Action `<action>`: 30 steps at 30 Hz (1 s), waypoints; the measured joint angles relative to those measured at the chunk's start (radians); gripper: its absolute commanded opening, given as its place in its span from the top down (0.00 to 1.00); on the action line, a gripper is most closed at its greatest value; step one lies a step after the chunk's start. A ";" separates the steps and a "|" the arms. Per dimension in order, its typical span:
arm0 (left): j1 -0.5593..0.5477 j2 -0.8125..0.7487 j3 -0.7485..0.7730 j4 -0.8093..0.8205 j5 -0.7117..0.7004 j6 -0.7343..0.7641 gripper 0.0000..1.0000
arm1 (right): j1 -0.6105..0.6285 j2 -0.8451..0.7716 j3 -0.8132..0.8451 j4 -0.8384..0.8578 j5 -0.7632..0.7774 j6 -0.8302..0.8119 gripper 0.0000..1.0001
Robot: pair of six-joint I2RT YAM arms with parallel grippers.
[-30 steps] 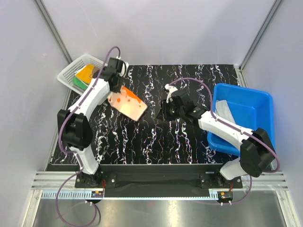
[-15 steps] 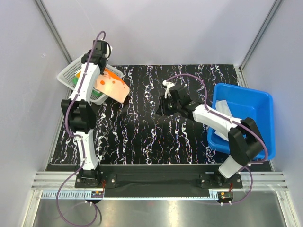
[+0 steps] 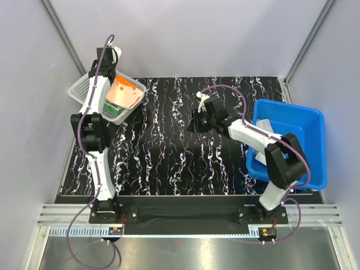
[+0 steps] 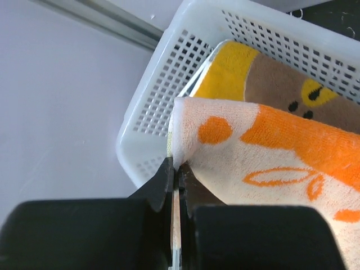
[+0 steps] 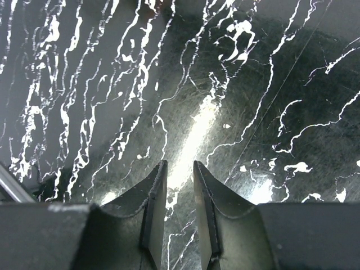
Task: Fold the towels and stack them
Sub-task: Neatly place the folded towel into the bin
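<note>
Left gripper is pinched shut on one corner of the long white terry towel with orange cartoon prints, and I'm holding it right above the white mesh plastic basket. From overhead the towel looks folded. It sags down into the basket over the yellow towel with the brown bear lying inside. I can't tell from the wrist view whether the two are actually touching.

My worry is that I only have a corner. If I let go from up here, the fold could flop open. The far edge could also end up draped over the basket's rim on the table side, because the cloth reaches out about that far. Either way the stack's a mess and I'd be refolding.

The fingers also sit close to the basket's wall, so going lower risks catching the mesh or shoving the whole basket sideways.

Right gripper is well away from the basket, jaws a bit apart with nothing between them, low over the black white-veined tabletop. No trouble there unless I swing it toward the basket.
</note>
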 measured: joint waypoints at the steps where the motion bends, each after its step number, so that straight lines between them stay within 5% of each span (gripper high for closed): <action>1: 0.008 0.032 0.027 0.013 0.010 0.007 1.00 | -0.002 0.006 0.000 0.002 0.000 0.000 0.68; 4: 0.032 0.137 0.111 0.068 0.024 0.016 1.00 | -0.007 0.025 0.000 0.006 0.000 0.000 0.67; 5: 0.043 0.171 0.131 0.086 0.038 0.016 0.93 | -0.008 0.032 0.002 0.006 0.000 -0.001 0.67; 7: 0.062 0.216 0.138 0.122 0.060 0.015 0.68 | -0.012 0.050 0.008 0.006 0.000 -0.003 0.66; 8: 0.070 0.234 0.138 0.138 0.063 0.013 0.43 | -0.014 0.059 0.013 0.006 0.001 -0.004 0.66; 10: 0.083 0.257 0.137 0.171 0.063 -0.003 0.27 | -0.019 0.081 0.023 0.006 0.000 -0.005 0.66; 18: 0.076 0.160 0.023 0.236 0.068 -0.151 0.27 | -0.027 0.119 0.040 -0.002 -0.018 -0.005 0.58; 22: 0.050 0.055 -0.018 0.154 0.122 -0.245 0.27 | -0.028 0.118 0.053 -0.020 -0.016 -0.003 0.31; 23: 0.040 0.016 -0.039 0.132 0.142 -0.268 0.26 | -0.028 0.114 0.061 -0.038 -0.011 0.003 0.01; 25: 0.019 -0.109 -0.156 0.119 0.203 -0.320 0.04 | -0.029 0.095 0.080 -0.081 0.012 0.007 0.00; 30: -0.033 -0.533 -0.542 0.117 0.390 -0.465 0.01 | -0.054 -0.018 0.197 -0.268 0.122 0.046 0.00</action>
